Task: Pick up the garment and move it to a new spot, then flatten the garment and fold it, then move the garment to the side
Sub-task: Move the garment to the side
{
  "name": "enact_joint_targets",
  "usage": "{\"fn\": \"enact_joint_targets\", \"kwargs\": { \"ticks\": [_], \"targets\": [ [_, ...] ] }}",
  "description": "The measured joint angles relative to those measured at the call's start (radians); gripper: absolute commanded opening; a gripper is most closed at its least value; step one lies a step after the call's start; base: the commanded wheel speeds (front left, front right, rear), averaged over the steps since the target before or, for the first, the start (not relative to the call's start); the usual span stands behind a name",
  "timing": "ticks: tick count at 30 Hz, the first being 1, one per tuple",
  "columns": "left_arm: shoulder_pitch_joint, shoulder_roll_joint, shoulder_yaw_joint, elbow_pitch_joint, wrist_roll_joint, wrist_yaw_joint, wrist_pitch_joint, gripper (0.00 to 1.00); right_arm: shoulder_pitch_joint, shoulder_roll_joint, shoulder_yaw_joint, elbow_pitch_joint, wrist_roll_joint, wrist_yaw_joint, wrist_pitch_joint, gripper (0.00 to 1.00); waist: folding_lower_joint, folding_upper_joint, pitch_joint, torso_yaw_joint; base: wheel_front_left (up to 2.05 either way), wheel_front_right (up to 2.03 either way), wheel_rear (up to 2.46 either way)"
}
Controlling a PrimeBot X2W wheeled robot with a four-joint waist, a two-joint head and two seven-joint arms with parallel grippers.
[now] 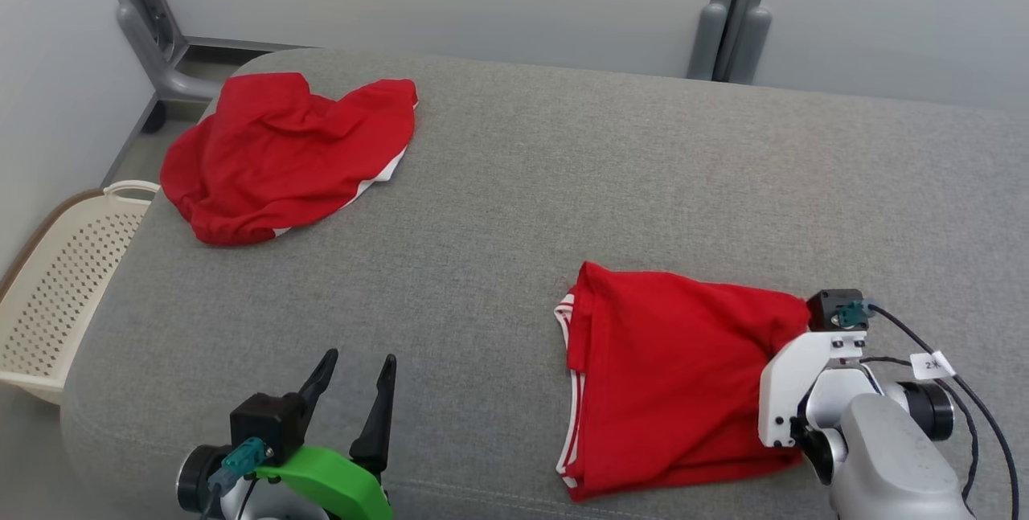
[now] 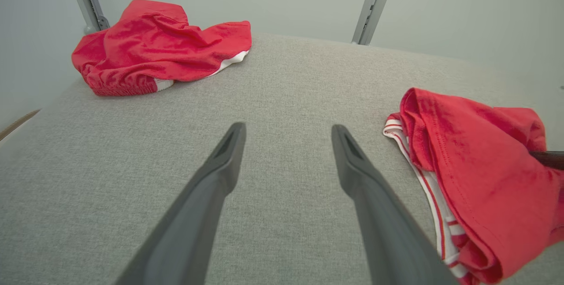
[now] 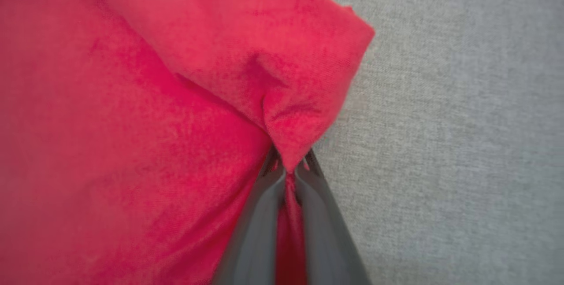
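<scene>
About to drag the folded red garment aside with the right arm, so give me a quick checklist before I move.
1. Right tool shut on the folded garment at its right edge: ok, cloth is pinched in it.
2. All folded layers caught in that pinch: cannot tell.
3. Left tool open and apart from the cloth: ok.
4. Fold lying flat, striped hems stacked: ok.
5. Bare cushion beside the garment: ok.
6. Crumpled garment apart, at the far left corner: ok.
</scene>
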Motion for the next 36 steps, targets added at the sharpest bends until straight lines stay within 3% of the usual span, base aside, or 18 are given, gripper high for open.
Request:
{"fn": "enact_joint_targets", "kwargs": {
  "ticks": [20,30,36],
  "targets": [
    [-0.052,-0.038,0.015,0.009,0.027,-0.027,-0.019,1.00,-0.244,-0.004,-0.009,0.079,-0.175,0.001,-0.088,0.00,0.0000,0.0000,0.087,-0.169,0.00,0.00,0.00],
    [-0.084,-0.045,0.019,0.016,0.057,-0.045,-0.022,1.00,-0.344,-0.067,-0.002,0.170,-0.218,0.001,-0.131,0.00,0.0000,0.0000,0.142,-0.263,0.00,0.00,0.00],
    [-0.096,-0.045,0.018,0.020,0.068,-0.053,-0.023,1.00,-0.402,-0.138,-0.011,0.191,-0.228,0.001,-0.173,0.00,0.0000,0.0000,0.178,-0.304,0.00,0.00,0.00]
  ]
}}
